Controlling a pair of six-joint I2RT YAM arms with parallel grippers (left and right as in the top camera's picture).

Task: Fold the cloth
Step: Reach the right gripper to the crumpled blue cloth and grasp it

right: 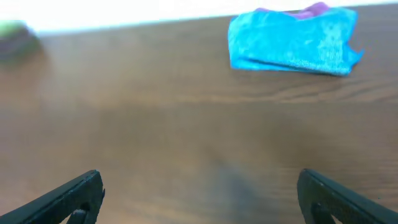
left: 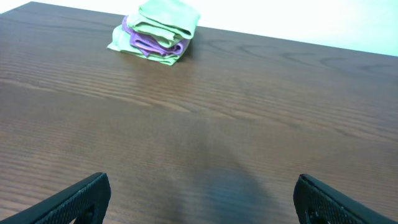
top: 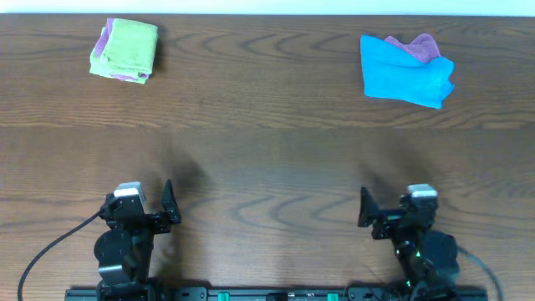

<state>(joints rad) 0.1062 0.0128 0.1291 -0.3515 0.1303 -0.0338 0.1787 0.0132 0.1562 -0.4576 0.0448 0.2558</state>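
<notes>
The overhead view looks straight down on the whole table [top: 267,150] from well above, with both arms [top: 134,238] along its bottom edge. Each wrist view sits low, near the tabletop, and faces the far edge, with its own fingertips [left: 81,198] in the bottom corners. The left wrist view shares the green pile [left: 158,34] with the overhead, the right one the cloth [right: 292,40].

Two cloth piles [top: 124,50] [top: 407,68], two claws [left: 202,186] [right: 200,180]

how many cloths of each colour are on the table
sky-blue cloth: 1
lime-green cloth: 2
purple cloth: 2 (one behind the blue, the other tucked in the green)
total: 5
</notes>
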